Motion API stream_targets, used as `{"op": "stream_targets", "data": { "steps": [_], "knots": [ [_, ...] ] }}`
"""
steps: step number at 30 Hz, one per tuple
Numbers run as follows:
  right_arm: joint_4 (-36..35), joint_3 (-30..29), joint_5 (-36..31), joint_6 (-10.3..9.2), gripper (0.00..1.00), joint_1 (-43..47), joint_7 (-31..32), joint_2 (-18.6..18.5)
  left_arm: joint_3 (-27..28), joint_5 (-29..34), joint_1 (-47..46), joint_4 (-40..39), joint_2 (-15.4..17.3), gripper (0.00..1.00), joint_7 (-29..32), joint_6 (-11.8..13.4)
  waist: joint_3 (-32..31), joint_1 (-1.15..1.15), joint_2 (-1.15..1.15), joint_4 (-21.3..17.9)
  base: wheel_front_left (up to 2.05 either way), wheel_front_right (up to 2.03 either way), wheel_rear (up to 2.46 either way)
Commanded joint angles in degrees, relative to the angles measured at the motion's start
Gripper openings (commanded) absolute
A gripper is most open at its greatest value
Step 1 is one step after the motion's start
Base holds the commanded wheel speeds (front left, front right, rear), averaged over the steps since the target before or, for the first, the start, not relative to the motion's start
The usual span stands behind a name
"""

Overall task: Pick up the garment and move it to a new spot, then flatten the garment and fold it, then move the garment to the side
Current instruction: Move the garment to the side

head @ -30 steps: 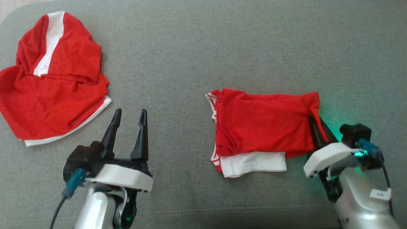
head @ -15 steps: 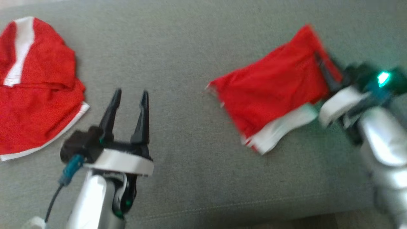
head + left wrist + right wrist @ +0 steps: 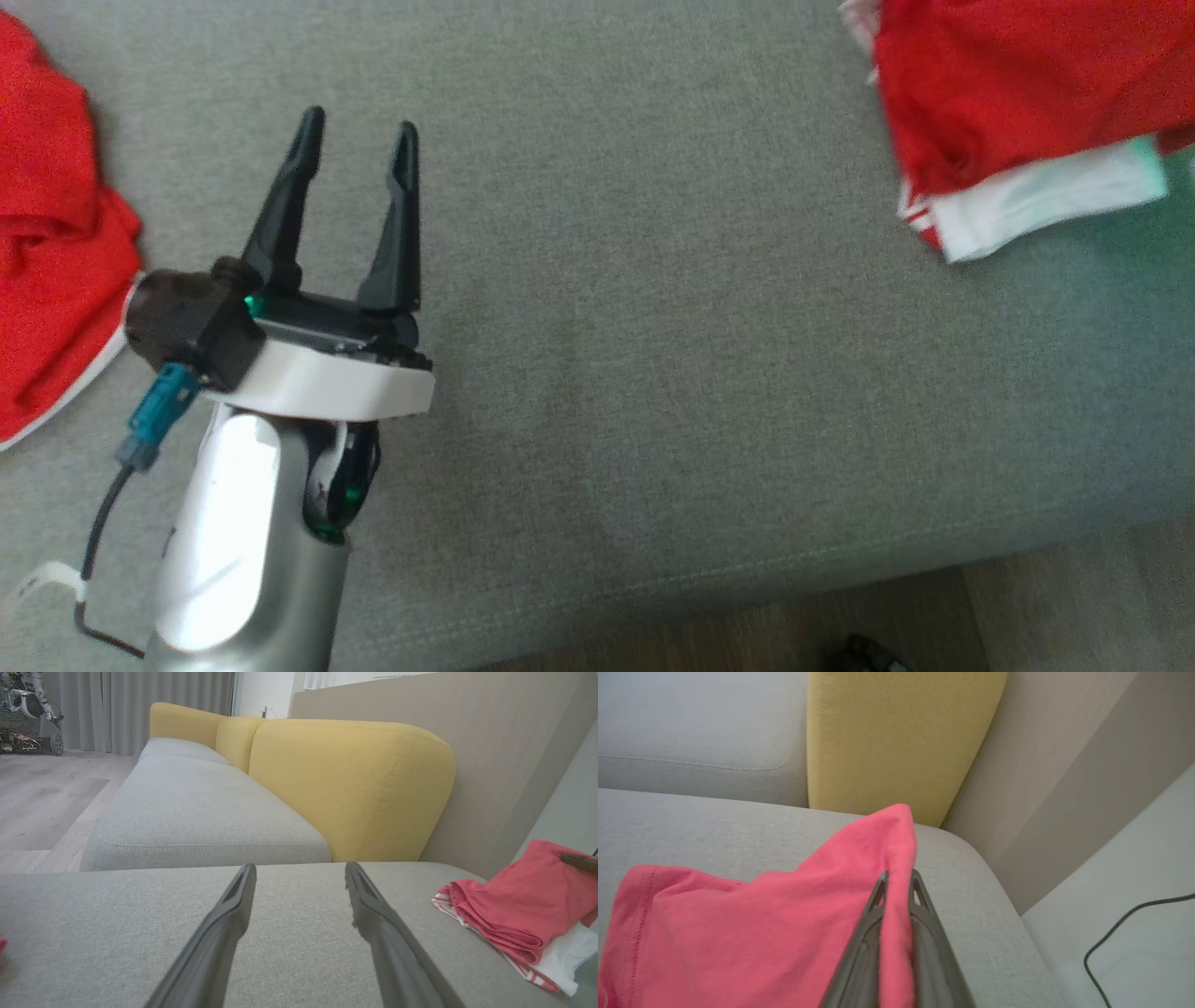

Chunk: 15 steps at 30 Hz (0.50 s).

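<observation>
— Since we are working on the last step, shifting the folded garment [image 3: 1018,103] aside, how are we gripping it?

— We are pinching one red corner between the pressed-together fingers of the right gripper [image 3: 899,877]. That corner is standing up off the grey cushion [image 3: 653,327], while the rest of the fold is lying on the cushion's right end, white layer lowest and nearest the cushion's front edge.

— And what are we doing with the left gripper [image 3: 359,126]?

— We are letting it hover over the cushion's left half, fingers spread wide and holding nothing. It is well apart from the fold and nearer the other red garment [image 3: 47,233] at the cushion's left edge.

— What are we minding most?

— We are judging that a single-corner hold is risking the layers sliding apart. So we are wanting a drag along the cushion with the held corner lifted, and we are aiming to stop short of the cushion's rounded right corner, so nothing is spilling off before we are letting go.
</observation>
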Motion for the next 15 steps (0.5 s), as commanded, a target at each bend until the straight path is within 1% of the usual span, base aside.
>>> {"op": "stream_targets", "data": {
  "steps": [1,3,5,9,10,12,13,14,15],
  "knots": [
    [-1.4,-0.6,-0.6,-0.05,0.00,-1.3,0.0,-1.2,2.0,0.5,-1.5,-2.2,0.5,1.00,-0.3,-0.3,0.9,-0.01,0.00,-0.6,0.00,0.00,0.00],
    [-0.6,-3.0,-1.3,-0.05,0.00,-1.7,-0.2,-0.8,2.3,0.5,-1.6,-2.3,0.5,1.00,-0.3,-0.5,1.3,-0.01,0.00,-0.7,0.00,0.00,0.00],
    [-0.7,-3.1,-1.9,-0.05,0.00,-1.7,-0.2,0.4,2.6,0.5,-1.5,-2.1,0.5,1.00,-0.3,-0.6,1.4,-0.01,0.00,-0.8,0.00,0.00,0.00],
    [-0.5,-5.7,-3.8,-0.05,0.00,-1.6,-0.7,1.1,2.8,0.7,-1.3,-1.8,0.5,1.00,-0.3,-0.9,1.5,-0.01,0.00,-0.7,0.00,0.00,0.00],
    [-0.6,-6.1,-3.9,-0.05,0.14,-1.5,-1.0,1.5,2.8,0.6,-1.3,-1.7,0.5,1.00,-0.3,-1.0,1.3,-0.01,0.00,-0.6,0.00,0.00,0.00],
    [-0.6,-7.1,-3.1,-0.05,0.74,-1.4,-1.1,2.3,3.0,0.5,-1.1,-1.5,0.5,1.00,-0.3,-1.0,1.0,-0.01,0.00,-0.5,0.00,0.00,0.00],
    [-0.6,-7.3,-2.8,-0.05,0.94,-1.2,-0.8,2.6,3.0,0.3,-1.0,-1.4,0.5,1.00,-0.3,-1.0,0.8,-0.01,0.00,-0.4,0.00,0.00,0.00],
    [-0.8,-7.2,-3.0,-0.05,1.00,-0.9,-0.8,2.5,3.1,0.2,-0.8,-1.3,0.5,1.00,-0.3,-1.0,0.5,-0.01,0.00,-0.3,0.00,0.00,0.00],
    [-1.1,-7.3,-3.1,-0.05,1.00,-0.8,-0.9,2.5,3.2,0.1,-0.7,-1.3,0.5,1.00,-0.3,-1.0,0.2,-0.01,0.00,-0.2,0.00,0.00,0.00]
  ]
}}
